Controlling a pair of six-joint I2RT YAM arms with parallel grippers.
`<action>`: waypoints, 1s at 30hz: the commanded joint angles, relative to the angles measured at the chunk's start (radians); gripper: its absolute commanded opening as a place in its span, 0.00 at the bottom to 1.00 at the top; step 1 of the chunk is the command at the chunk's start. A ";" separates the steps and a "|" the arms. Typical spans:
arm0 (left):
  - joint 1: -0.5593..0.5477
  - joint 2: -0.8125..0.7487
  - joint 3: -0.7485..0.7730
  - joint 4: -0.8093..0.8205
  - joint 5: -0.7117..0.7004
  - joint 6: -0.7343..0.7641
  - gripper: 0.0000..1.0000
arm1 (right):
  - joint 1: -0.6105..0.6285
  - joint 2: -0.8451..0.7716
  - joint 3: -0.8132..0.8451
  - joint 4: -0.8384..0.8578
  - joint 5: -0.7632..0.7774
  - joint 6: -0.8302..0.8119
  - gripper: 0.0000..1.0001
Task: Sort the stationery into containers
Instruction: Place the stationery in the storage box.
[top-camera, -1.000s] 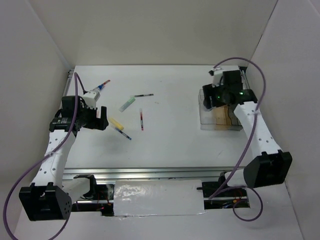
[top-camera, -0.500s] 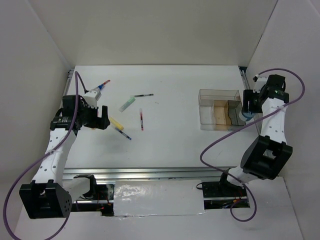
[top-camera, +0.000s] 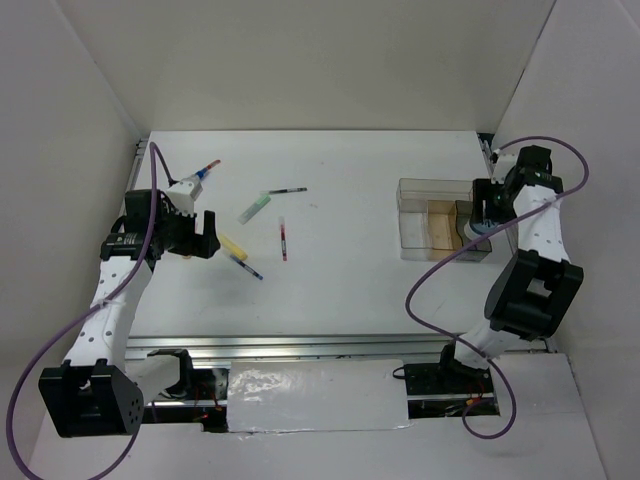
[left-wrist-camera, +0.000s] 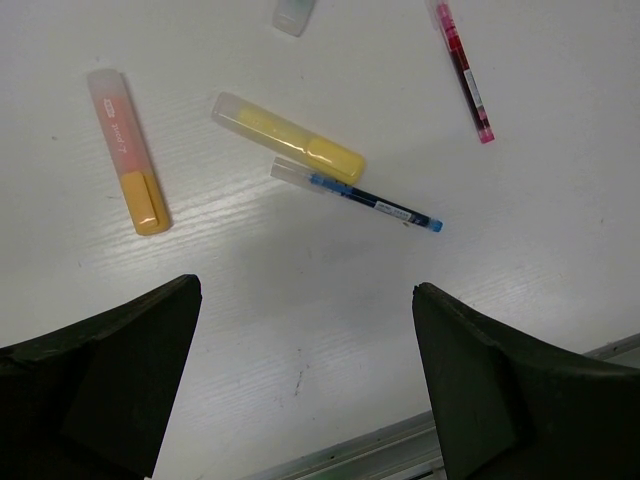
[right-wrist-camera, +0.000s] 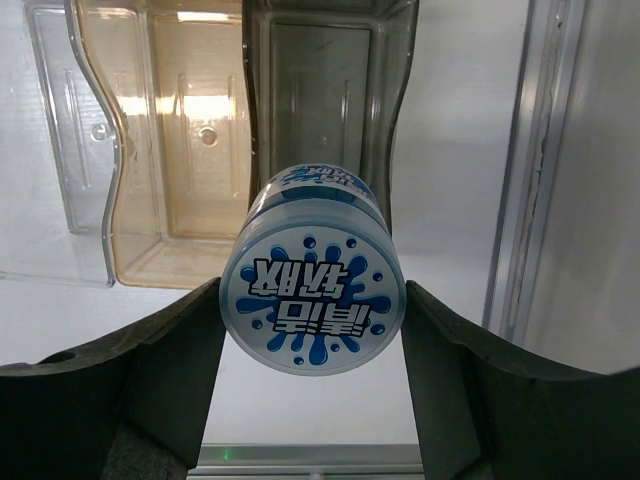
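Over the last second the right arm has swung across the clear box (top-camera: 405, 226) to its right side, and the left arm has not shifted. The round blue-white tub (right-wrist-camera: 313, 300) sits clamped between the right gripper (right-wrist-camera: 312, 335) fingers, at the near end of the box's smoky compartment, with the tan one beside it. The tub's face carries blue splashes and bold blue characters, seen upside down; I cannot read them.

Across the table (top-camera: 350, 290), the left gripper (left-wrist-camera: 305, 370) hangs with its jaws wide apart and empty. Below it lie the orange marker (left-wrist-camera: 128, 150), the yellow marker (left-wrist-camera: 288, 137), the blue pen (left-wrist-camera: 355, 197) touching it, and the red pen (left-wrist-camera: 464, 70). Their small print is too fine to read. The green marker (top-camera: 255, 208), black pen (top-camera: 286, 190) and blue-tipped tube (top-camera: 200, 174) lie farther back.
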 joint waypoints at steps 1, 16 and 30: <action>0.002 -0.001 0.011 0.046 0.016 -0.006 0.99 | 0.013 0.021 0.054 0.075 0.016 0.015 0.47; 0.003 0.037 0.014 0.060 0.002 -0.003 0.99 | 0.022 0.089 0.015 0.123 0.016 0.023 0.47; 0.025 0.089 0.072 0.069 -0.106 -0.015 0.99 | 0.059 0.136 0.005 0.123 0.074 0.060 0.63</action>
